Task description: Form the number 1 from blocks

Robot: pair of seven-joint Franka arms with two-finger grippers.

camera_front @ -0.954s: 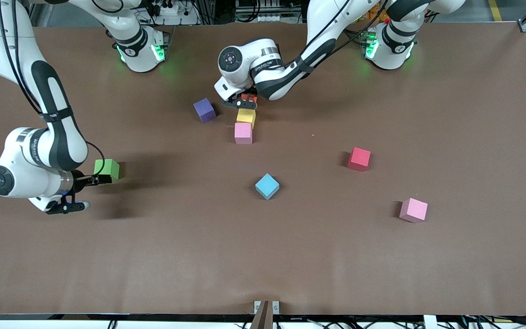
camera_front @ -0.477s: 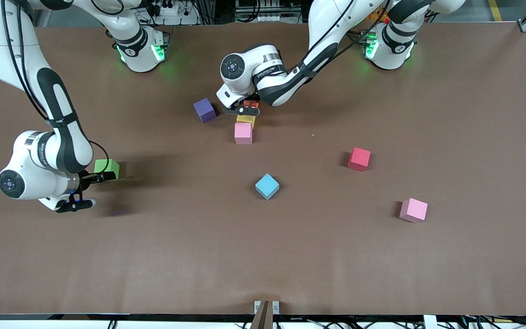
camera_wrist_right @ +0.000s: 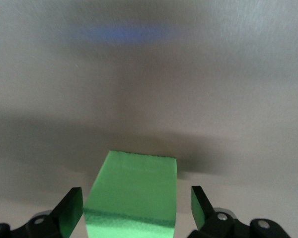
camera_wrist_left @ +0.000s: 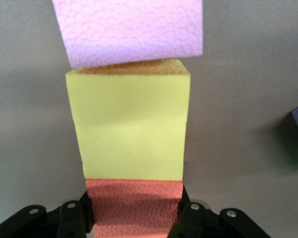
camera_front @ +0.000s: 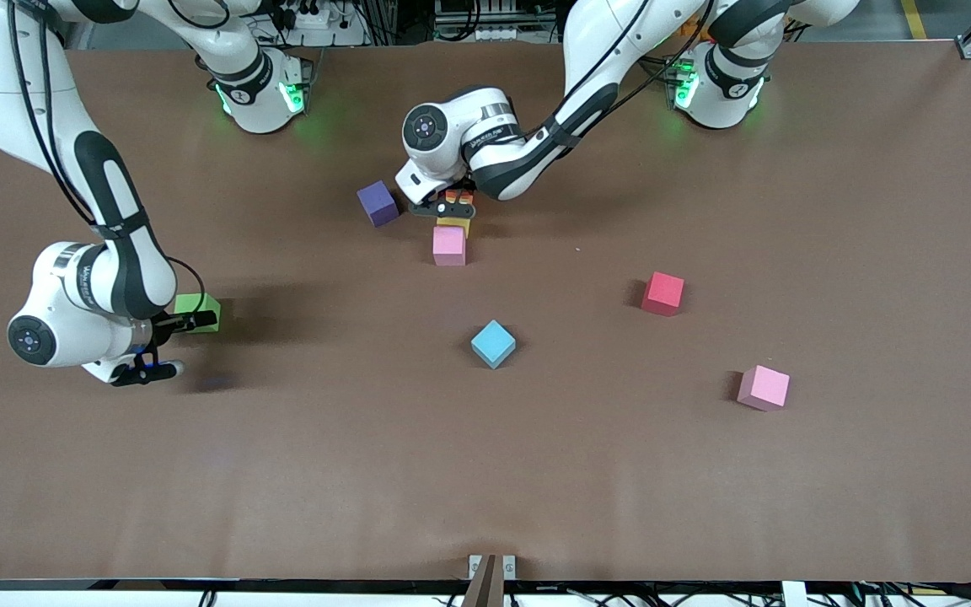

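My left gripper (camera_front: 454,201) is down at the table's middle, clenched on the orange block (camera_wrist_left: 134,206), fingers (camera_wrist_left: 79,215) pressed to both its sides. Orange sits tight against the yellow block (camera_front: 454,223), and yellow touches a pink block (camera_front: 449,245) nearer the front camera: three in a row. The purple block (camera_front: 378,203) is just beside that row, toward my right arm's end.

My right gripper (camera_front: 172,344) is low at its own end of the table, jaws spread around the green block (camera_wrist_right: 131,196); there looks to be a gap on each side, though I can't swear nothing touches.

Loose on the table (camera_front: 789,169): blue block (camera_front: 493,344), red block (camera_front: 663,293), second pink block (camera_front: 763,388), all well apart.
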